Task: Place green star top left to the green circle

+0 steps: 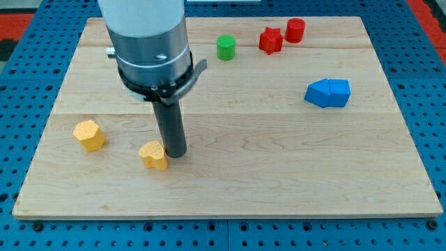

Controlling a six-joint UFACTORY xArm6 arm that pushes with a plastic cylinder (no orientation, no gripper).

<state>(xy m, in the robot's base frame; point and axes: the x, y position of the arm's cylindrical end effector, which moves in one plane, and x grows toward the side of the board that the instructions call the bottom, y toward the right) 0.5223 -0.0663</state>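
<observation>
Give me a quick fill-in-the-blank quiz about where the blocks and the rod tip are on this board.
1. My tip rests right beside a ____ block.
2. The green circle lies toward the view's ____.
3. The red star sits just left of the red ____.
4. The block at the view's right is ____.

Missing words: yellow; top; cylinder; blue

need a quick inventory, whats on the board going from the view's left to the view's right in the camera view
yellow hexagon block → yellow heart block → my tip, touching the heart's right side → green circle → red star → red cylinder → blue blocks. No green star shows.
</observation>
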